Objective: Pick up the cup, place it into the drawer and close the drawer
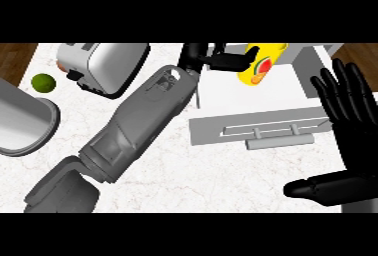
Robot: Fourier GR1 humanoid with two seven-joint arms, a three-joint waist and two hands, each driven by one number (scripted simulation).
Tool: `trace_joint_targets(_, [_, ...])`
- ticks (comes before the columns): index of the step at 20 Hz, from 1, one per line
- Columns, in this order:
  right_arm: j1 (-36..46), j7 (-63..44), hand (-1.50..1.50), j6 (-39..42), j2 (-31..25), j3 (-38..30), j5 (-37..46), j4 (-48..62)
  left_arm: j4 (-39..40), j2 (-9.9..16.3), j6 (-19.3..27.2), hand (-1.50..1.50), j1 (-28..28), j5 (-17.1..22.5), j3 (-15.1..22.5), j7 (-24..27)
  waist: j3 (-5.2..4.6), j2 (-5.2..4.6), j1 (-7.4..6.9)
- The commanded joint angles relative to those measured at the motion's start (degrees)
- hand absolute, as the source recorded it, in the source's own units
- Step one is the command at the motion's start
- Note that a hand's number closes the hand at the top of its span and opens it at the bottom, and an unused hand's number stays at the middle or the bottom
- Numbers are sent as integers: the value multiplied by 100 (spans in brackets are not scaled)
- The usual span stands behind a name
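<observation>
The yellow cup (260,65) is held over the open drawer (255,97) by the left hand (214,59), whose fingers are curled against its side. The placing step appears to be in hand. The right hand (343,125) is kept open with straight fingers at the right edge. Next, the cup would need to be lowered and released, and the drawer front (258,131) pushed shut. A toaster (103,65) and lime (43,83) are seen on the tabletop (207,175).
</observation>
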State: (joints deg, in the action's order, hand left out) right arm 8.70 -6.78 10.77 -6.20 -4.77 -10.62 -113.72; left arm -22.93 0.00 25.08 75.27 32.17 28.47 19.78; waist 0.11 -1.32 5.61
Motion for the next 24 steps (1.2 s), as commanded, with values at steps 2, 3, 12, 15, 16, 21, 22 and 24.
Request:
trace_joint_targets(2, [311, -158, -150, -65, -3, -28, -104, 36, 61, 0, 289, -150, -62, 48, 598, -181, -1, 5, 23])
trace_joint_targets(3, [30, -152, -150, -11, 82, 168, -63, -210, -9, 0, 435, -150, -60, 73, 727, -207, 1, -2, 158])
trace_joint_targets(12, [101, -365, -150, 42, 86, 33, -535, -257, -293, 0, 87, -150, 68, 860, 352, 330, -6, 14, 56])
trace_joint_targets(15, [383, -508, -150, 11, 1, -159, -783, -148, -390, 0, -42, -150, 94, 1093, 104, 741, -8, 28, -99])
trace_joint_targets(16, [53, -511, -150, 105, -6, -108, -793, -271, -563, 0, -63, -150, -60, 1148, 150, 856, -8, 61, -151])
trace_joint_targets(21, [-138, -508, 150, 212, -148, -288, -951, -475, -1084, 8, -188, -150, -140, 1238, -134, 453, -12, 158, -531])
trace_joint_targets(22, [-398, -516, 150, 402, -221, -217, -1011, -826, -800, 90, -238, -150, -194, 1214, -271, 656, -11, 139, -461])
trace_joint_targets(24, [-285, -586, 150, 466, -338, -156, -896, -782, -1221, 188, -181, -150, -443, 1248, -317, 499, -13, 158, -548])
